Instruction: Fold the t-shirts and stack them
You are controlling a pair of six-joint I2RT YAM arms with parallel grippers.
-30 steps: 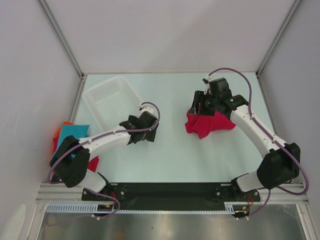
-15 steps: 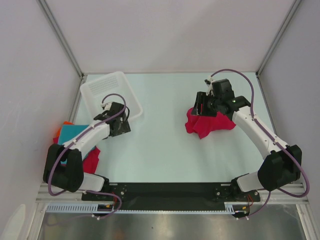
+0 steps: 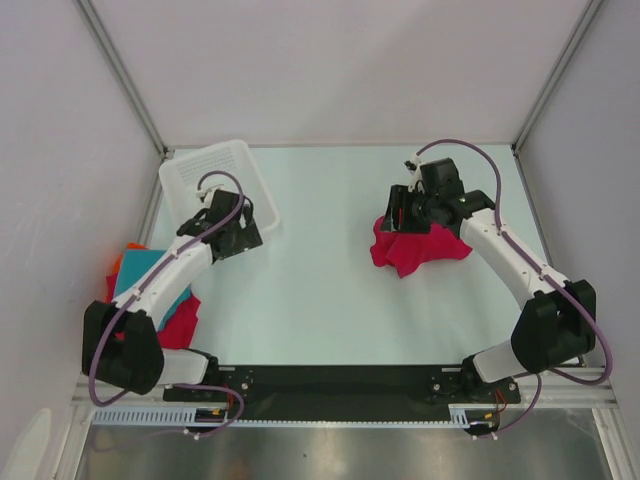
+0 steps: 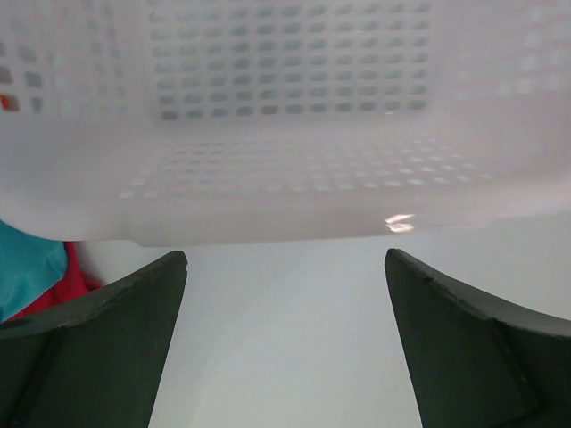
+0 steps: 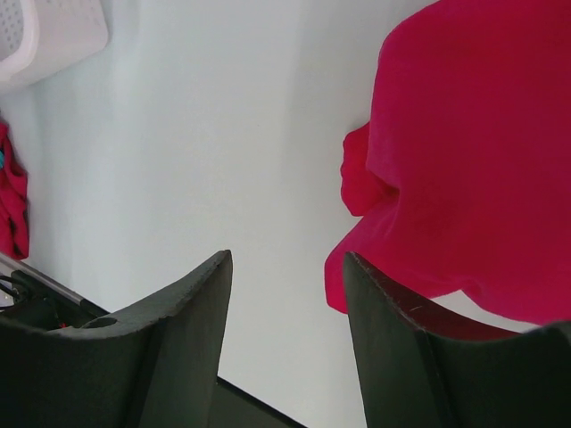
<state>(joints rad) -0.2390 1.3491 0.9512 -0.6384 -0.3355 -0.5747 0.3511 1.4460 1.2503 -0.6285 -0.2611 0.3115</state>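
Note:
A crumpled crimson-red t-shirt (image 3: 415, 247) lies on the right half of the table, filling the upper right of the right wrist view as well (image 5: 482, 143). My right gripper (image 3: 397, 212) hovers over its left part, open, with only bare table between the fingers (image 5: 287, 259); the cloth edge lies beside the right finger. At the table's left edge sits a pile of folded t-shirts, teal (image 3: 140, 270) over red (image 3: 180, 320) and orange (image 3: 118, 262). My left gripper (image 3: 232, 236) is open and empty (image 4: 285, 259) at the near wall of the basket.
A white plastic mesh basket (image 3: 205, 175) stands at the back left and spans the top of the left wrist view (image 4: 285, 134). Grey walls with metal posts (image 3: 120, 70) close in the table on three sides. The arm bases sit on a black rail (image 3: 340, 380).
My left arm swung from the table's middle back and left to the basket, which slid towards the back left corner. My right gripper stayed over the crimson shirt.

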